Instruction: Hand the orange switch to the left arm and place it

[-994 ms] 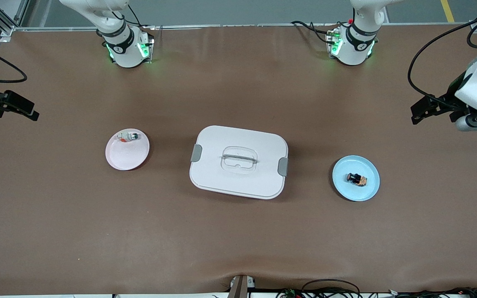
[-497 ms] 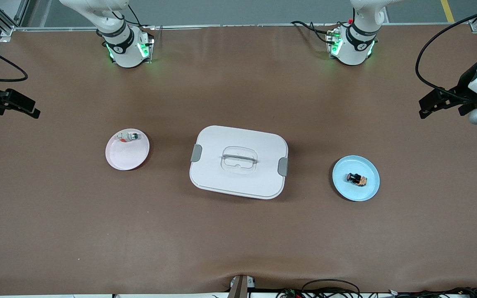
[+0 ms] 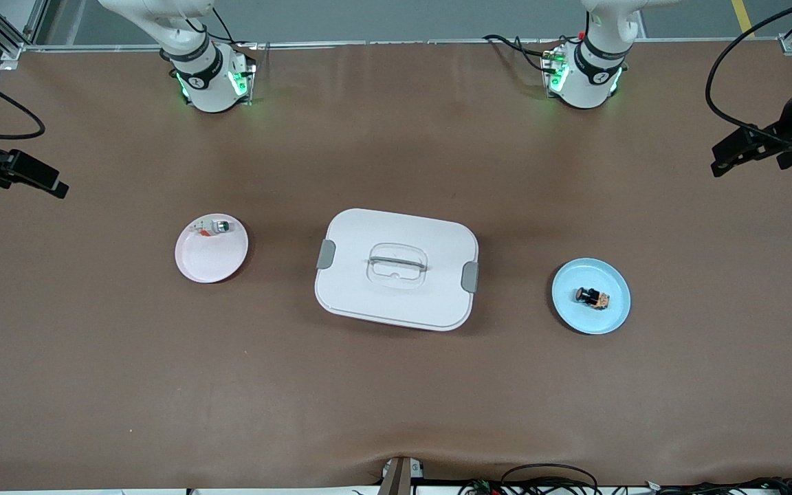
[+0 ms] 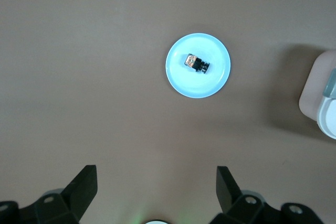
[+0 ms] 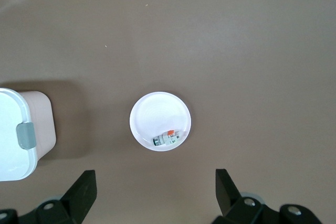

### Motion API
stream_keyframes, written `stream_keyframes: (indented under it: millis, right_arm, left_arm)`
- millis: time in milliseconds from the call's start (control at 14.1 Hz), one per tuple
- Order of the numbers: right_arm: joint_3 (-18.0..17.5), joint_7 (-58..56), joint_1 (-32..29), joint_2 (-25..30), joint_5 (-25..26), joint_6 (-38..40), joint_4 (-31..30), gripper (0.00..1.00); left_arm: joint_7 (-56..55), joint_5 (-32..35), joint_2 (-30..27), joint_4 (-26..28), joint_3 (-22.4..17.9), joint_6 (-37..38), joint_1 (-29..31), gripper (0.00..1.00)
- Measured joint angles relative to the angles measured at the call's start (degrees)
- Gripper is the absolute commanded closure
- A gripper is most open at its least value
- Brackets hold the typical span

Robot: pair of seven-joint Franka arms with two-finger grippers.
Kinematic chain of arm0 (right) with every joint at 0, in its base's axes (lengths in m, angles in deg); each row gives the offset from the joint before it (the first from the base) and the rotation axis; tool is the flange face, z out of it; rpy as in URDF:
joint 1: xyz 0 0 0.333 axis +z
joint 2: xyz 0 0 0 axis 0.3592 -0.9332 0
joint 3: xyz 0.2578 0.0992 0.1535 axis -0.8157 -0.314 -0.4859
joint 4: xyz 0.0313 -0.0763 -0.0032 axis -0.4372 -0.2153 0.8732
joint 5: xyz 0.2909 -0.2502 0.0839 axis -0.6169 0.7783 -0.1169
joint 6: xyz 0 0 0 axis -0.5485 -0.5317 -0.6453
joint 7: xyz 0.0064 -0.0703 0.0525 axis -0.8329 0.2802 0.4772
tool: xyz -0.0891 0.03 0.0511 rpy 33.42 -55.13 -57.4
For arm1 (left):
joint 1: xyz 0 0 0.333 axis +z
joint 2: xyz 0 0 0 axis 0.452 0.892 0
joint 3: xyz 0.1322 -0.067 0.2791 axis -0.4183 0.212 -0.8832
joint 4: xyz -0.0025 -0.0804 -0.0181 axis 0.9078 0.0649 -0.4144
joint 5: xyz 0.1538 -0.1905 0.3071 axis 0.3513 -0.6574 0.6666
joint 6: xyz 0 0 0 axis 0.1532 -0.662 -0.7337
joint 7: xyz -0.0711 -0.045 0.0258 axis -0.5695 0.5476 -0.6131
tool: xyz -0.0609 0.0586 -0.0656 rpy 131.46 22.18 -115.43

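Observation:
The orange switch (image 3: 592,297) (image 4: 196,63) lies on its side on a small blue plate (image 3: 610,317) (image 4: 210,81), toward the left arm's end of the table. The white box (image 3: 368,302) (image 4: 321,95) (image 5: 9,129) sits in the middle of the table with its lid on. My left gripper (image 3: 746,155) (image 4: 156,174) hangs open and empty, high over bare table at the left arm's end. At the right arm's end, my right gripper (image 3: 25,180) (image 5: 155,177) hangs open and empty, high over bare table. Neither touches anything.
A pink plate (image 3: 210,260) (image 5: 157,113) toward the right arm's end holds a whitish switch with a green tip (image 3: 217,226) (image 5: 167,139). Brown table surface lies all around the box and plates. Cables run along the table edge nearest the front camera.
The left gripper has drifted outward toward the left arm's end of the table and toward the bases. The right gripper has shifted only slightly. The switches, plates and box have not moved.

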Motion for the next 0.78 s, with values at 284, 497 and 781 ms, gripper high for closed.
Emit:
stream_keyframes:
  millis: [284,497,781]
  right_arm:
    - [-0.08,-3.03,0.0,0.03,0.0,0.27,0.94,0.0]
    - [0.04,-4.89,0.0,0.03,0.06,0.29,0.95,0.0]
    - [0.12,-5.05,0.0,0.03,0.25,0.47,0.95,0.0]
  left_arm:
    - [0.0,-0.05,-0.67,0.01,-0.81,0.45,-0.93,0.0]
    - [0.0,-0.61,-0.67,0.13,-0.91,0.67,-0.92,0.0]
    - [0.98,-2.53,-0.71,0.16,-1.03,1.58,-0.85,0.0]
